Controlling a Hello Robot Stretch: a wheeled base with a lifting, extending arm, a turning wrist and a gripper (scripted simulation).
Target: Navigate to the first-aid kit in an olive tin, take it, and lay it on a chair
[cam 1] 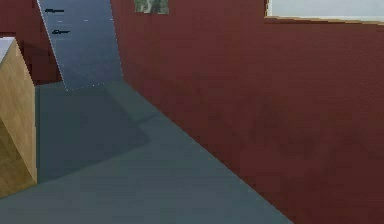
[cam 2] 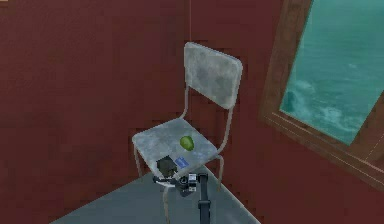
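Gripper (cam 2: 166,172), dark body with thin fingers, at front edge of pale grey metal-framed chair (cam 2: 212,75); cannot tell finger state, nor whether it holds anything. Small green blob (cam 2: 186,143), probably a fruit, lies on seat just beyond gripper, slightly toward arm side view's right. Contact between them unclear; long axis unreadable. Judgement: if tin rests on seat, only straight retraction remains.

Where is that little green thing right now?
In the arm side view's middle, the green thing lies on the chair seat, just up the picture from the hand.
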